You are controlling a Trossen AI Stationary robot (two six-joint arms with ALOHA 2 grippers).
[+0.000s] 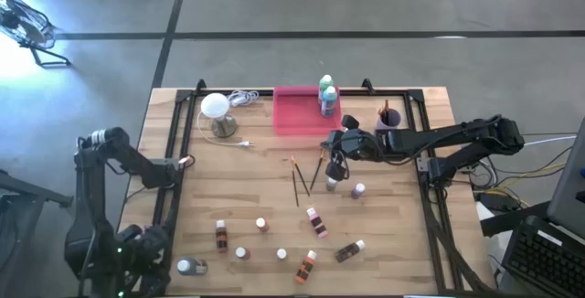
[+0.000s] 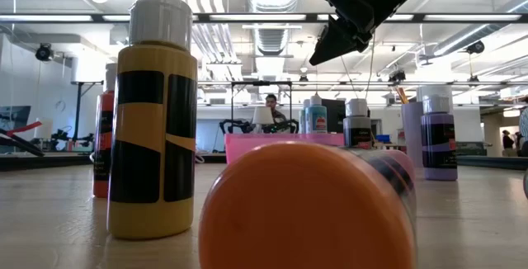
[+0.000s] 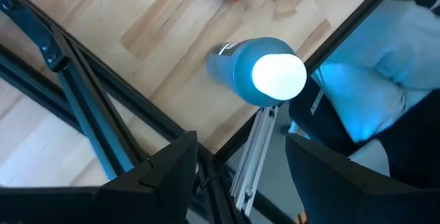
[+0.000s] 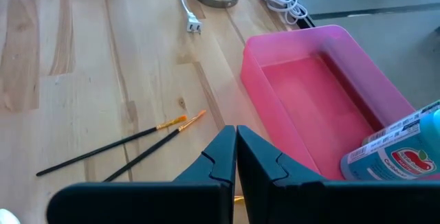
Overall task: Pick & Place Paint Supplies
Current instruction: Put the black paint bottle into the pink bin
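Along the table's near edge I see small white-capped bottles scattered, with my left gripper parted above a blue bottle at the near-left corner. Farther back, my right gripper hangs with fingers together, holding nothing, above the paintbrushes, beside the pink tray.

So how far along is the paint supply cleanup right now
Barely started. Only the green and blue bottles stand at the pink tray's far right corner. Nothing is in hand: the right gripper hangs shut and empty above the paintbrushes, and the left gripper waits open over a blue bottle at the near left edge. The small bottles remain scattered.
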